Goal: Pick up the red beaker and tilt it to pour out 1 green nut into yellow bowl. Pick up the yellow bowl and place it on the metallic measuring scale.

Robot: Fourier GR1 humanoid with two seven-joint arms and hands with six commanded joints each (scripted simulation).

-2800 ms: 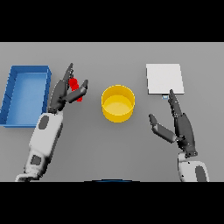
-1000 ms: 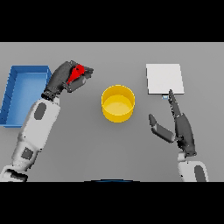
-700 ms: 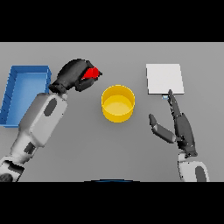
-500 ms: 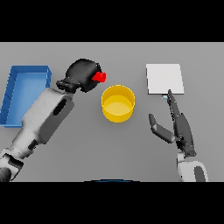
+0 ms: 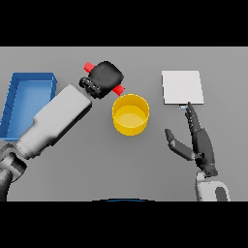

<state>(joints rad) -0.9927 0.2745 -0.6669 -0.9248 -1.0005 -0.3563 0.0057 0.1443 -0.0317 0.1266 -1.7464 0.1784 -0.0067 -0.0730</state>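
My left hand (image 5: 105,77) is shut on the red beaker (image 5: 118,89), holding it tipped on its side just left of and above the yellow bowl's (image 5: 130,114) rim. Only the beaker's two red ends show past the fingers. The bowl stands upright at the table's middle; I see no nut in it. The metallic measuring scale (image 5: 182,87) lies flat at the far right. My right hand (image 5: 199,143) hovers open near the table's front right, below the scale, fingers pointing away from me.
A blue tray (image 5: 14,92) sits at the left edge of the table, partly behind my left forearm.
My left hand has closed on the red beaker, lifted it from beside the blue tray and carried it right to the bowl's rim, tipping it over. The right hand has not moved.
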